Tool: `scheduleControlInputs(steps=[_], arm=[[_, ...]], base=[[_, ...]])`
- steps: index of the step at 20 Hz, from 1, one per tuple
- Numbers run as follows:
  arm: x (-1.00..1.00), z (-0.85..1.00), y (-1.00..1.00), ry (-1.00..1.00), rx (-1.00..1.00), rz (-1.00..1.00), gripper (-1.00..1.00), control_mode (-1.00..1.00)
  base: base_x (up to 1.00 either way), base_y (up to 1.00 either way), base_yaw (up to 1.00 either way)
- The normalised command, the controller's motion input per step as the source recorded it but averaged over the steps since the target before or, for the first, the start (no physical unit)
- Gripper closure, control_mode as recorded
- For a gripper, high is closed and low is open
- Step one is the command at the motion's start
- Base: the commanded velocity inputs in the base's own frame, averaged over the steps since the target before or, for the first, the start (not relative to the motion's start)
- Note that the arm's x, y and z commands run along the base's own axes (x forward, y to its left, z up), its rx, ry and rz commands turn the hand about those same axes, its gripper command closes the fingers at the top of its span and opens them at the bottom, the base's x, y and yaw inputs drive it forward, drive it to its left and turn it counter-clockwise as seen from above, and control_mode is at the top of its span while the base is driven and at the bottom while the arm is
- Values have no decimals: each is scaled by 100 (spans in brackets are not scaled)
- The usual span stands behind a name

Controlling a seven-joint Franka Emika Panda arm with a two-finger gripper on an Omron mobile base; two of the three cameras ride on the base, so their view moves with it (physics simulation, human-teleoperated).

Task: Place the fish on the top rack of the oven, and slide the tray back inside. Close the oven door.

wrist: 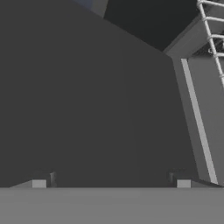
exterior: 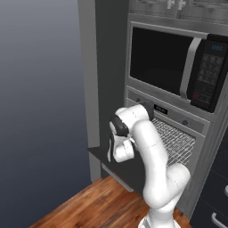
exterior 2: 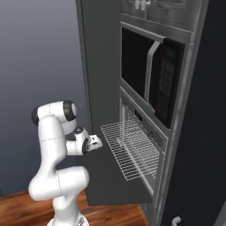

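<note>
The fingers [wrist: 111, 181] hang spread wide and empty just above the oven door [exterior 2: 110, 185], which lies folded down flat. Beyond them, the top rack [exterior 2: 132, 150] sticks out of the oven [exterior: 187, 124] over the door, under the black microwave [exterior: 178, 67].

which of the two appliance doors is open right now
The oven door, the lower one: it lies folded down flat with the wire rack pulled out above it. The microwave above is shut.

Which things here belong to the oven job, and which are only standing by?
Job: top rack, pulled out over the open oven door; oven; gripper, empty, fingers apart.
Standing by: microwave; wooden floor; drawer handle.
</note>
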Motion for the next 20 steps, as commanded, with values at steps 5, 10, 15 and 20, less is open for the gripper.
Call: scheduleControlInputs(steps=[5,10,15,20], arm=[[35,-59,-19,0,2,-1,-100,-100],[43,-47,-33,0,0,0,-100,-100],[31,-19,-62,0,0,0,-100,-100],[35,-21,-68,0,0,0,-100,-100]], base=[[0,0,0],[0,0,0],[0,0,0],[0,0,0]])
